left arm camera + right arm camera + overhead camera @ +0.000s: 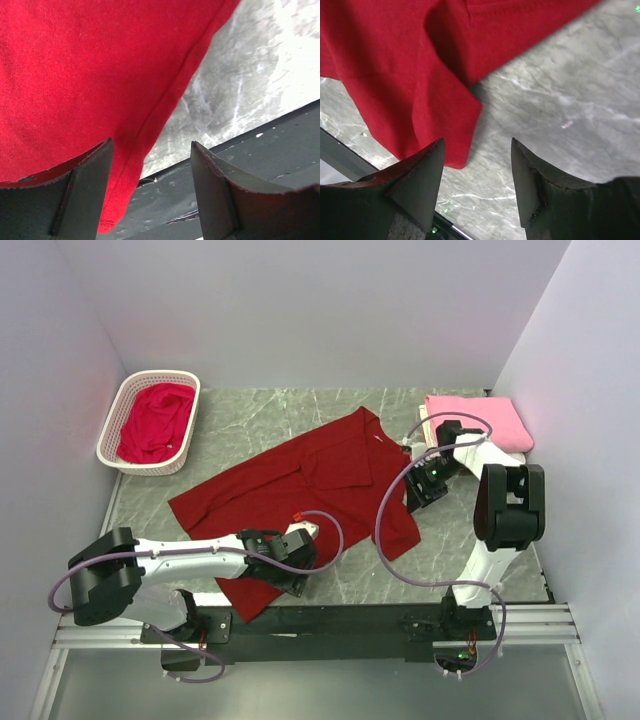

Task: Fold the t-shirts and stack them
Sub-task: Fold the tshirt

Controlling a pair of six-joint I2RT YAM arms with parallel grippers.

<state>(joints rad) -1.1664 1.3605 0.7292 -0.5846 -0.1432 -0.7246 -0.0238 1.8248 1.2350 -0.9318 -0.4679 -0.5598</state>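
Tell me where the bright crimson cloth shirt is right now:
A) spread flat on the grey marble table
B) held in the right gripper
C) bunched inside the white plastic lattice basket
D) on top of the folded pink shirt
C: the crimson shirt lies crumpled inside the white lattice basket at the table's far left.

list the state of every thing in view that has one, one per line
dark red t-shirt, laid out mostly flat on the table, not folded up
crimson t-shirt, crumpled in the basket
basket, upright, holding one shirt
pink t-shirt, folded, top of the stack
white t-shirt, under the pink one, only an edge shows
left gripper, open, at the dark red hem
right gripper, open, empty
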